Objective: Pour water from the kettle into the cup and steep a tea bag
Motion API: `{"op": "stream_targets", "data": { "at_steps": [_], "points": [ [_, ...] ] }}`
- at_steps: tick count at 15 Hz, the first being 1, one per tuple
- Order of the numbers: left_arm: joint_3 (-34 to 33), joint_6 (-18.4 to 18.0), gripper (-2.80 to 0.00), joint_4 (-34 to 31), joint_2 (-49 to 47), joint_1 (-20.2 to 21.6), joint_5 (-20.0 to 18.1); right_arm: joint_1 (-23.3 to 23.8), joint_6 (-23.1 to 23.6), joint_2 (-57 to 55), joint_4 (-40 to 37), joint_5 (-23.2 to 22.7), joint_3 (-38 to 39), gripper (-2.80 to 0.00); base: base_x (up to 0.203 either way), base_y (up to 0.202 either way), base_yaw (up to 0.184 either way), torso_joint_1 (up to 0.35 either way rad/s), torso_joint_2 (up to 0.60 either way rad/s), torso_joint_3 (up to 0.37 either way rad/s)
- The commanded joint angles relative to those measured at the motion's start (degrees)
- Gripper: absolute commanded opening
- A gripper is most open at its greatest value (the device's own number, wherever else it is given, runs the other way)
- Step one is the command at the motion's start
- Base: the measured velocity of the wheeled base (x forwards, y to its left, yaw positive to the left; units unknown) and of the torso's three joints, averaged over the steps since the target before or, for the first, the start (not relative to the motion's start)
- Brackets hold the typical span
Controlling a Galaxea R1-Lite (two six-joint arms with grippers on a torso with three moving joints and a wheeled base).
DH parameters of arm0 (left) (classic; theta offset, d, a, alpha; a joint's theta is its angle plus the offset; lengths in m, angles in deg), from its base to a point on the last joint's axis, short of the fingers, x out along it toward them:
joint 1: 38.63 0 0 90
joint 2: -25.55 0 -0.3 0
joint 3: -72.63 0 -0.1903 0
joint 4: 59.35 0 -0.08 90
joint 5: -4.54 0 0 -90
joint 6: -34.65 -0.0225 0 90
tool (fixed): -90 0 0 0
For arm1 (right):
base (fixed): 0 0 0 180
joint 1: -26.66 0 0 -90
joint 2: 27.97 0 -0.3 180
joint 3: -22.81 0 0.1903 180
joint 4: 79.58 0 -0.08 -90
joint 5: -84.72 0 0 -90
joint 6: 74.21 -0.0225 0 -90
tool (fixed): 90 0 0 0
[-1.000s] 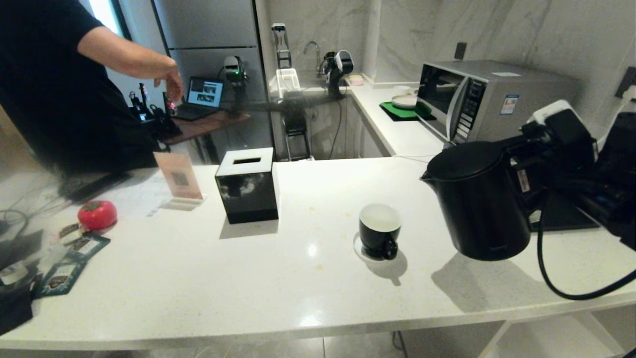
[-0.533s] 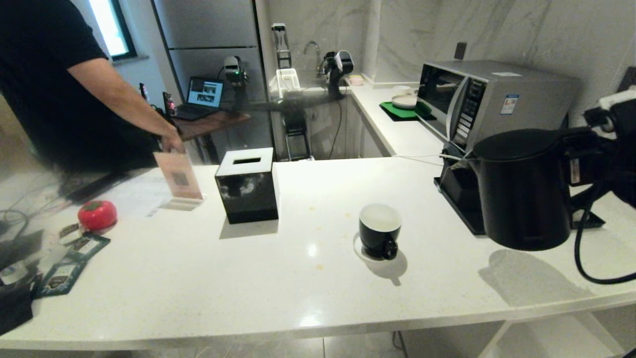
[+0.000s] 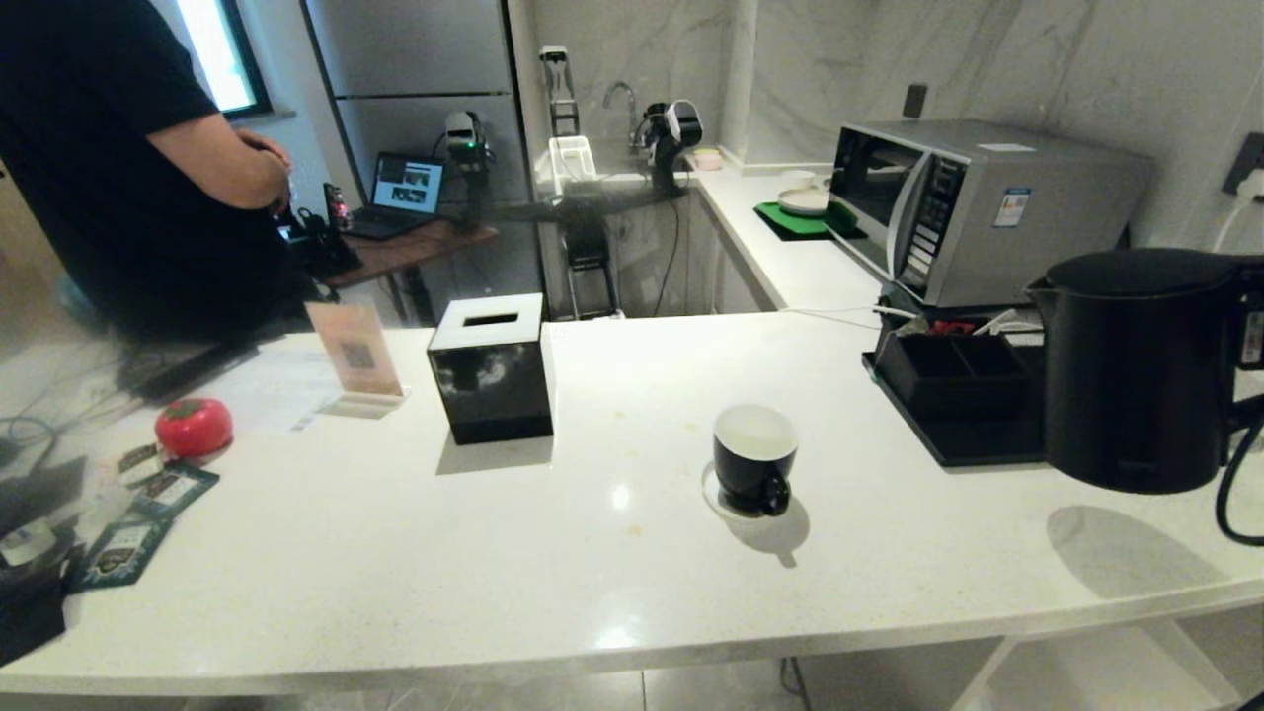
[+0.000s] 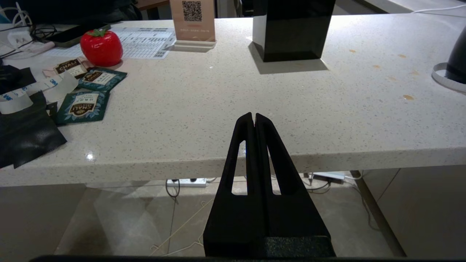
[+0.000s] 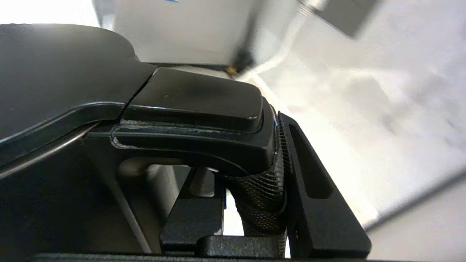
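Kettle (image 3: 1136,365) hangs above counter (image 3: 494,553), right of cup (image 3: 754,457); right tool (image 5: 255,189) clamped on its handle (image 5: 262,196). Left tool (image 4: 254,118) pressed together above counter height.

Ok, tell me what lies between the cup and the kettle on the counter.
In the head view, a black compartment tray sits between the cup and the kettle, close beside the kettle; the counter next to the cup is bare.

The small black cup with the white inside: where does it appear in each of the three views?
Head view: small black cup on its white saucer, centre of the white stone counter.
Left wrist view: only its dark side at the far edge.
Right wrist view: not in it.
Shared landmark: black cube-shaped tissue box, in the head and left wrist views.
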Motion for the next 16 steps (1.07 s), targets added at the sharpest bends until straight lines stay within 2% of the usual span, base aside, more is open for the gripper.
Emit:
{"op": "stream_targets", "data": {
  "at_steps": [1,5,8,12,16],
  "points": [
    [0.00,0.02,-2.80,0.04,-0.09,0.00,0.03,4.00,-1.23,-0.51,0.39,-1.27,-0.26,-2.80,0.000,0.000,0.000,0.000,0.00,0.000],
    [0.00,0.02,-2.80,0.04,-0.09,0.00,0.03,12.70,-3.26,-3.34,0.58,-5.92,-1.49,-2.80,0.000,0.000,0.000,0.000,0.00,0.000],
    [0.00,0.02,-2.80,0.04,-0.09,0.00,0.03,16.77,-5.03,-7.06,0.52,-7.32,-4.91,-2.80,0.000,0.000,0.000,0.000,0.00,0.000],
    [0.00,0.02,-2.80,0.04,-0.08,0.00,0.03,19.53,-5.75,-11.60,1.28,-9.53,-8.20,-2.80,0.000,0.000,0.000,0.000,0.00,0.000],
    [0.00,0.02,-2.80,0.04,-0.09,0.00,0.03,20.42,-6.85,-16.52,1.22,-9.54,-13.12,-2.80,0.000,0.000,0.000,0.000,0.00,0.000]
  ]
}}
